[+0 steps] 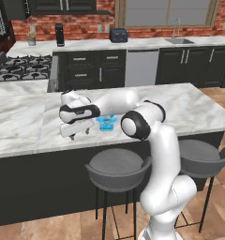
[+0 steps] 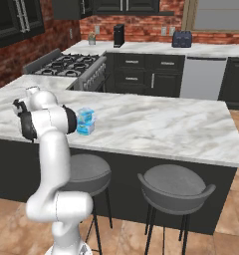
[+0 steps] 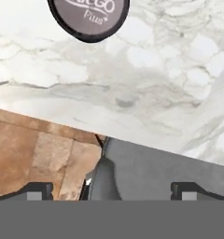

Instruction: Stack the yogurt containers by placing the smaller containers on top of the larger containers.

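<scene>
gripper: jaws spread wide, nothing held
dark cup: probably light, slick; best pinched across the round sides

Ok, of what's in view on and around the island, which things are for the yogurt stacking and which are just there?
Job:
- light-blue tub with the clear-and-blue cup on it
- small dark round cup, dark grey lid, on the marble counter
- gripper, open, empty

Just there:
- two grey stools
- toaster
- stove
- sink tap
</scene>
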{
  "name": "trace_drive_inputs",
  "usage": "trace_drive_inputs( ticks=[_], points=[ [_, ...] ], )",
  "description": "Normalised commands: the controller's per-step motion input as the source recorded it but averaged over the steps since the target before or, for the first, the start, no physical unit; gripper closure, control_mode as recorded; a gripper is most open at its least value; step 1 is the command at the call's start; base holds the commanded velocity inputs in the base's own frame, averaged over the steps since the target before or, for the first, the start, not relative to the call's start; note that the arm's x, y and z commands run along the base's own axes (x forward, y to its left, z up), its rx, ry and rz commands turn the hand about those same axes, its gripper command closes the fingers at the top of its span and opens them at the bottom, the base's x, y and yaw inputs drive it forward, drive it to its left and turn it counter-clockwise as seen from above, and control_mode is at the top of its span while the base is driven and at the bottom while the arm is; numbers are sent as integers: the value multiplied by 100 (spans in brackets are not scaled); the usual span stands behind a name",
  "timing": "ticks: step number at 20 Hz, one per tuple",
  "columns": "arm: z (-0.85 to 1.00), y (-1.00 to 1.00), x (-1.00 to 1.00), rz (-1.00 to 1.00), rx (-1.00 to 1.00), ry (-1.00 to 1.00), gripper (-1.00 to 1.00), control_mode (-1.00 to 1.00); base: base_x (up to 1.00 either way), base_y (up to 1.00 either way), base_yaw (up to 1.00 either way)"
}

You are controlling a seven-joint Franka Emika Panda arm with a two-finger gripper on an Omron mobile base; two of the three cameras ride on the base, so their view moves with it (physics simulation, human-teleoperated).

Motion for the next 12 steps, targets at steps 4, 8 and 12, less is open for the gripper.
trace_drive_inputs(
  ticks=[4,8,12],
  points=[
    [-17,0,47,20,2,0,-100,-100,0,0,0],
    [-18,0,45,18,5,1,-100,-100,0,0,0],
    [-20,6,43,19,10,4,-100,-100,0,0,0]
  ],
)
